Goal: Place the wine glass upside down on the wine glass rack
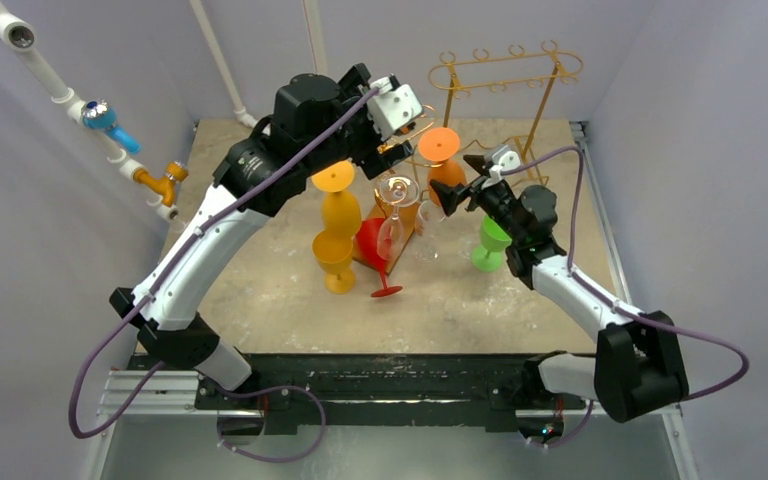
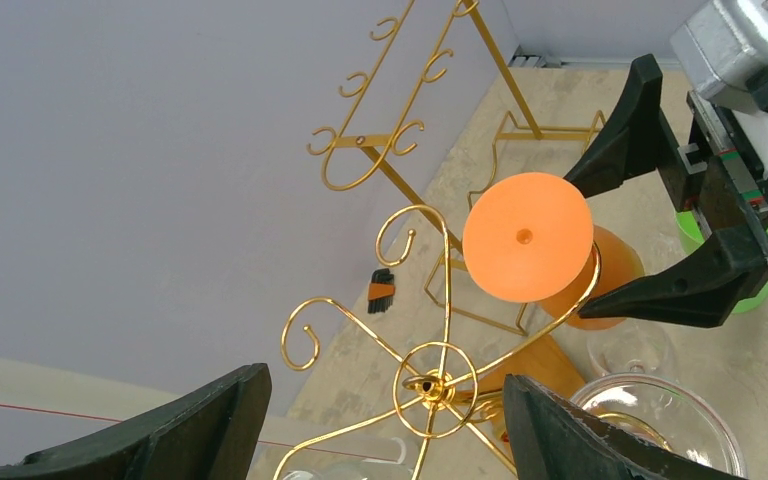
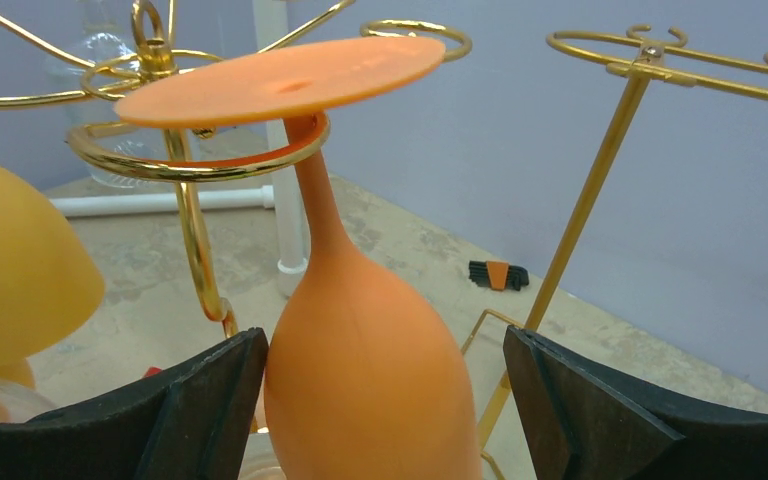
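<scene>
Orange glass point(image 3: 370, 390) hangs upside down on the rack point(image 3: 192, 170): stem through a gold ring, foot resting on top, bowl down. Right gripper point(image 3: 385, 350) is wide open, fingers either side of the bowl. One finger sits very close to it, contact unclear. Left gripper point(image 2: 385, 400) is open too, holding nothing, above the rack hub. Top view: yellow glass point(image 1: 340, 212) hangs inverted on the rack's left side, red glass point(image 1: 373, 245) tilted near its base, clear glasses point(image 1: 397, 215) mid-rack. Green glass point(image 1: 491, 243) stands upright on the table point(image 1: 260, 290), right of the rack. Second gold stand point(image 1: 505, 72) is behind.
</scene>
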Tool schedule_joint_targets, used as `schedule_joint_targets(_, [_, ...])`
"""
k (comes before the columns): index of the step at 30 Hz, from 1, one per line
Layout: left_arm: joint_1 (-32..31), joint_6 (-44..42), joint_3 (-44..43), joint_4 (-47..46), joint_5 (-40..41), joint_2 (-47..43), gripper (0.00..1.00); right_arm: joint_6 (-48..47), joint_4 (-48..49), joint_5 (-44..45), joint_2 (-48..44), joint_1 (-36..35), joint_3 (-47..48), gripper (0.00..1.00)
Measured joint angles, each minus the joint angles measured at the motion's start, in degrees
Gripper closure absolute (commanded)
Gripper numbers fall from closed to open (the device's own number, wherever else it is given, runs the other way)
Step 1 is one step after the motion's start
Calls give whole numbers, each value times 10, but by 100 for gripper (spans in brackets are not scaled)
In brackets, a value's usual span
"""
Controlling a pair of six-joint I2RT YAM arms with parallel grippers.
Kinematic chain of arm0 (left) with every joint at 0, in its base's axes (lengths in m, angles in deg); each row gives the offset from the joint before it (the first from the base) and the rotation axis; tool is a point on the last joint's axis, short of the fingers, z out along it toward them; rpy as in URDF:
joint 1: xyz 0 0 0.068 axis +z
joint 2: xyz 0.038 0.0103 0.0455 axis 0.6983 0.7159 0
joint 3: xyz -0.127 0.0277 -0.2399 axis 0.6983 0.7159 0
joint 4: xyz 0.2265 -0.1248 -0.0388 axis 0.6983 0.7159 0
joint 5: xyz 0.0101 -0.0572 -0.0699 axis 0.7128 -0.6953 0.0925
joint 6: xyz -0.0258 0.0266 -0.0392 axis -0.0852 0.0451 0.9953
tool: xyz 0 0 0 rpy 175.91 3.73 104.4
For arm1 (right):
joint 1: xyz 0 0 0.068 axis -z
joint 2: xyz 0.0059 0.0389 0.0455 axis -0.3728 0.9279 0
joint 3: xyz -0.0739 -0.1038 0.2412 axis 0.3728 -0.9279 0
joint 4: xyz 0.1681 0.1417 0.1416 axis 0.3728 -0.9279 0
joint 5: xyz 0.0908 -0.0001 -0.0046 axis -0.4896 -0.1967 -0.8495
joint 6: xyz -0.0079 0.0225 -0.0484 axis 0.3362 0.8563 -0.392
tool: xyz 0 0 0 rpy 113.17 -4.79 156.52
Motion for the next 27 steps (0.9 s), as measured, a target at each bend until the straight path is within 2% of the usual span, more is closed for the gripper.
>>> schedule_joint_targets(12, [0,0,24,-6,0,-11,9,44,-23,5,-61,0,-47,1])
schedule_joint_targets(18, [0,-2,38,-16,3,-3,9,67,-36,23,-145,0,-51,1])
schedule_joint_targets(27, [0,-2,38,-31,13,42,10,83,-84,47,-192,1,3,1])
